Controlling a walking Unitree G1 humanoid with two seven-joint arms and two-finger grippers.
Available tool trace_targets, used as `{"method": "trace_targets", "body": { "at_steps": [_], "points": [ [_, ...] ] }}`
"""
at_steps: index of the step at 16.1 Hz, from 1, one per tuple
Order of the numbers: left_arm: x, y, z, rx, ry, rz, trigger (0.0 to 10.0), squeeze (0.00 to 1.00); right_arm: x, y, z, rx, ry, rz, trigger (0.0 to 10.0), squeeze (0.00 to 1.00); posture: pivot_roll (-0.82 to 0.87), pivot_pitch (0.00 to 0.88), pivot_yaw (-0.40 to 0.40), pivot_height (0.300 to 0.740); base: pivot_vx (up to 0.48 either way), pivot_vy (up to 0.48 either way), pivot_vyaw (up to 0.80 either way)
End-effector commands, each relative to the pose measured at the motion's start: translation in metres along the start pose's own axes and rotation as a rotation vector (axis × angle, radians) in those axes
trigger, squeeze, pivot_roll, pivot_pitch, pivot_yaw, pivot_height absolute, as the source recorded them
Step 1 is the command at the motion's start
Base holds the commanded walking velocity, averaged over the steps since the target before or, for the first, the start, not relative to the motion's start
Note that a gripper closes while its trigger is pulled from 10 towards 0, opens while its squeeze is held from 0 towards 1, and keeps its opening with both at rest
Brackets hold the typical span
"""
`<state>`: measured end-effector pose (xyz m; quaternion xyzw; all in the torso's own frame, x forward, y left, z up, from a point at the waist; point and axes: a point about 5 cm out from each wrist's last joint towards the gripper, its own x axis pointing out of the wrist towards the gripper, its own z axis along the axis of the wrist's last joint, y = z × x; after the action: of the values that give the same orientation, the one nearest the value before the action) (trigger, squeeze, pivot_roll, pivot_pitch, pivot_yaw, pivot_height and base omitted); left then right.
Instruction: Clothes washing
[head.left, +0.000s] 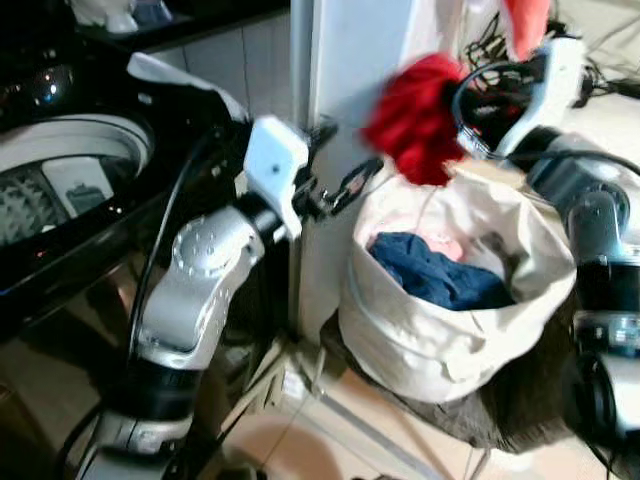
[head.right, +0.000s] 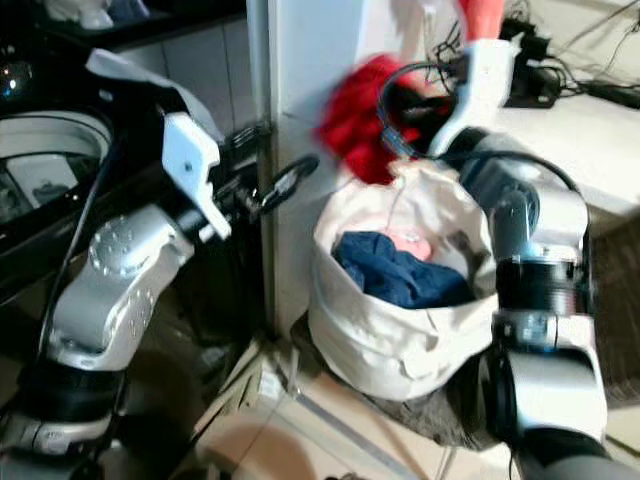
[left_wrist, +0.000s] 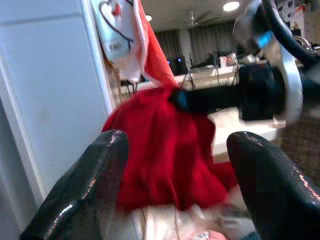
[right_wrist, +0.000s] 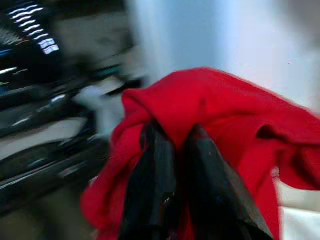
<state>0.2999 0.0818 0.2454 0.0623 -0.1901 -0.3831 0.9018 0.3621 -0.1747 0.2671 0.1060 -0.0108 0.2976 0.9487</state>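
Note:
A red garment (head.left: 418, 118) hangs in the air above the rim of a cream laundry bag (head.left: 440, 330), blurred by motion. My right gripper (right_wrist: 172, 170) is shut on the red garment (right_wrist: 210, 115), its fingers pinching the cloth. Inside the bag lie a dark blue garment (head.left: 440, 275) and something pink (head.left: 445, 245). My left gripper (head.left: 345, 185) is held open between the washing machine and the bag, pointing at the red garment (left_wrist: 165, 150), with nothing between its fingers (left_wrist: 90, 190). The top-loading washing machine (head.left: 70, 180) stands at the left with its drum open.
A white cabinet side (head.left: 350, 60) rises behind the bag. A white counter (head.right: 590, 130) with cables lies at the right. The bag rests on a dark seat with metal legs above a tiled floor (head.left: 300, 440).

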Motion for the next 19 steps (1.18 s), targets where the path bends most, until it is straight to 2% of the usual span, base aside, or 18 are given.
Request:
{"method": "trace_targets", "body": {
  "at_steps": [1, 3, 5, 7, 9, 11, 13, 14, 16, 17, 18, 19],
  "points": [
    [0.005, 0.001, 0.011, 0.040, -0.043, 0.001, 10.0, 1.00, -0.001, 0.013, 0.002, 0.022, 0.007, 0.062, 0.0, 0.00, 0.01, 0.000, -0.058, 0.740, 0.000, 0.000, 0.00],
    [0.009, 0.001, 0.016, 0.069, -0.063, -0.014, 10.0, 1.00, -0.001, 0.029, 0.004, 0.093, -0.006, 0.107, 0.0, 0.00, 0.02, 0.000, -0.060, 0.740, 0.000, 0.000, 0.00],
    [0.007, -0.006, 0.007, 0.130, 0.000, -0.087, 10.0, 1.00, -0.003, 0.045, 0.005, 0.140, -0.006, 0.158, 0.0, 0.00, 0.02, 0.000, -0.060, 0.740, 0.000, 0.000, 0.00],
    [0.002, -0.013, 0.000, 0.099, 0.035, -0.135, 10.0, 1.00, -0.004, 0.054, 0.004, 0.178, -0.005, 0.192, 0.0, 0.00, 0.02, 0.000, -0.063, 0.740, 0.000, 0.000, 0.00],
    [-0.001, -0.018, -0.009, 0.108, 0.085, -0.168, 10.0, 1.00, -0.005, 0.062, 0.002, 0.199, 0.003, 0.212, 0.0, 0.00, 0.02, 0.000, -0.062, 0.740, 0.000, 0.000, 0.00],
    [0.002, -0.011, -0.014, 0.189, 0.117, -0.105, 10.0, 1.00, -0.007, 0.068, 0.001, 0.223, 0.013, 0.221, 0.0, 0.00, 0.02, 0.000, -0.062, 0.740, 0.000, 0.000, 0.00],
    [0.007, 0.007, -0.021, 0.334, 0.178, 0.039, 10.0, 1.00, -0.009, 0.077, 0.000, 0.260, 0.019, 0.252, 0.0, 0.00, 0.02, 0.000, -0.062, 0.740, 0.000, 0.000, 0.00],
    [0.008, 0.012, -0.021, 0.360, 0.189, 0.081, 10.0, 1.00, -0.009, 0.080, -0.001, 0.269, 0.025, 0.255, 0.0, 0.00, 0.02, 0.000, -0.060, 0.740, 0.000, 0.000, 0.00],
    [0.009, 0.017, -0.018, 0.362, 0.174, 0.135, 10.0, 1.00, -0.010, 0.082, -0.003, 0.290, 0.035, 0.252, 0.0, 0.00, 0.02, 0.000, -0.060, 0.740, 0.000, 0.000, 0.00],
    [0.008, 0.018, -0.018, 0.363, 0.165, 0.148, 10.0, 0.39, -0.011, 0.082, -0.004, 0.298, 0.039, 0.251, 0.0, 0.00, 0.02, 0.000, -0.062, 0.740, 0.000, 0.000, 0.00],
    [0.008, 0.017, -0.018, 0.341, 0.156, 0.148, 9.0, 0.00, -0.012, 0.083, -0.005, 0.305, 0.043, 0.248, 0.0, 0.00, 0.02, 0.000, -0.062, 0.740, 0.000, 0.000, 0.00],
    [0.008, 0.015, -0.020, 0.309, 0.150, 0.143, 0.0, 0.00, -0.013, 0.083, -0.006, 0.314, 0.047, 0.244, 0.0, 0.00, 0.02, 0.000, -0.062, 0.740, 0.000, 0.000, 0.00]
  ]
}}
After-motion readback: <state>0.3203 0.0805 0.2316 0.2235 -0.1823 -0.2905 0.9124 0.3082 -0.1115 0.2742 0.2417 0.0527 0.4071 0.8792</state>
